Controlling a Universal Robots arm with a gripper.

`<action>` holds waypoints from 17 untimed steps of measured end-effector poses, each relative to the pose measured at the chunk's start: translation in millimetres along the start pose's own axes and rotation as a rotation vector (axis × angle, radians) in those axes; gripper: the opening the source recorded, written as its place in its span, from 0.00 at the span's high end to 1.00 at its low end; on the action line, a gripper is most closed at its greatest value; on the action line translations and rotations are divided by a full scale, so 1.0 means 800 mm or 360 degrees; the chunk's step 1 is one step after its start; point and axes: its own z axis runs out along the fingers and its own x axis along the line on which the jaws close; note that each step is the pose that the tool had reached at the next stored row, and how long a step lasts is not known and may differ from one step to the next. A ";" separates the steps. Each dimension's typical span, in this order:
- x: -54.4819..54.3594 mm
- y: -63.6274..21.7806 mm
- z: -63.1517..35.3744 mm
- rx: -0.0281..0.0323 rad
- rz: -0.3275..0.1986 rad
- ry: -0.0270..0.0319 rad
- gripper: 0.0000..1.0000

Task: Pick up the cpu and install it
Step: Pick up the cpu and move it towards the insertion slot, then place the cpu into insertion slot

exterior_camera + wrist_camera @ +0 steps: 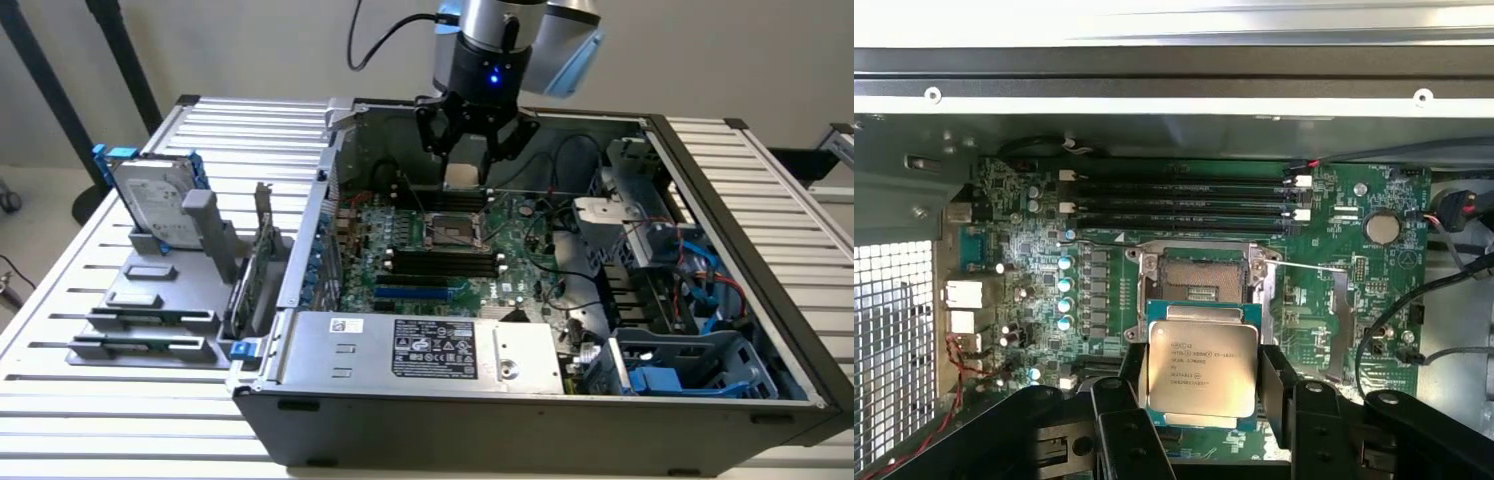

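Observation:
The cpu [1201, 365], a small flat square chip with a silvery metal top and printed text, hangs between my black fingers [1278, 385], with my gripper [1201, 385] shut on its edges. In the exterior view the cpu [462, 176] shows as a pale square under my gripper [463, 160], inside the open computer case above the green motherboard [441, 250]. The dark square socket [1199, 275] with its metal frame lies open just beyond the chip, and the socket [451, 232] sits a little below the gripper in the exterior view. The chip is held above the board, not touching it.
Black memory slots [1179, 200] run beside the socket. The case walls [327, 180] enclose the board, with cables and a drive cage [654, 250] at the exterior view's right. A silver hard drive in a blue frame [154, 200] stands on a grey holder at the exterior view's left.

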 end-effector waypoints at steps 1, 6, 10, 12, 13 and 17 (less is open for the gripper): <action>0.000 0.000 0.000 0.00007 0.0000 0.00000 0.46; 0.000 0.000 0.000 0.00051 0.0000 -0.00002 0.46; 0.000 0.000 0.000 0.00087 0.0001 -0.00001 0.46; 0.000 0.000 0.000 0.00104 0.0001 -0.00002 0.46; 0.000 0.000 0.000 0.00114 0.0001 -0.00002 0.46; 0.000 0.000 0.000 0.00137 0.0001 -0.00002 0.46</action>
